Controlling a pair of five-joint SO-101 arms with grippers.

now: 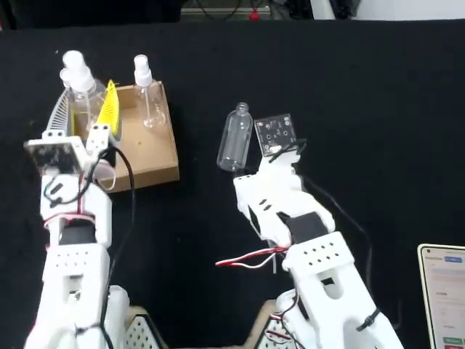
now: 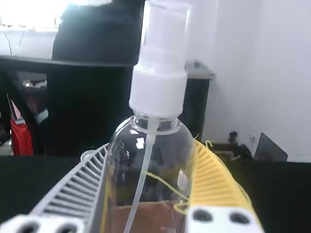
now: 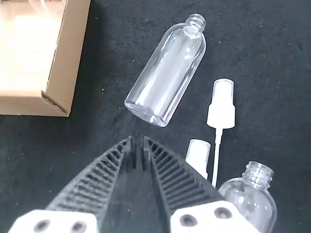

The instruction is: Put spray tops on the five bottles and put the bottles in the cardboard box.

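Two claws, one per arm. At the near edge of the tabletop (image 1: 363,87), beside the right arm, lies one lit phone (image 1: 443,291).

Right claw (image 3: 138,143): black fingers drawn together, gripping nothing, above bare black cloth. Just beside it stands one upright uncapped bottle (image 3: 250,191), with a loose spray top (image 3: 221,109) and a second spray top (image 3: 197,153), the latter partly hidden by a finger.

Beyond the tips is one lying uncapped bottle (image 3: 167,73), its neck towards the far edge. It sits apart from the tops, with open cloth all round it.

Left claw (image 1: 89,98): grey and yellow fingers clamped on one capped bottle (image 2: 146,165), held upright over the cardboard box (image 1: 156,149).

Two standing capped bottles occupy the box's far corners. The box's near half is bare.
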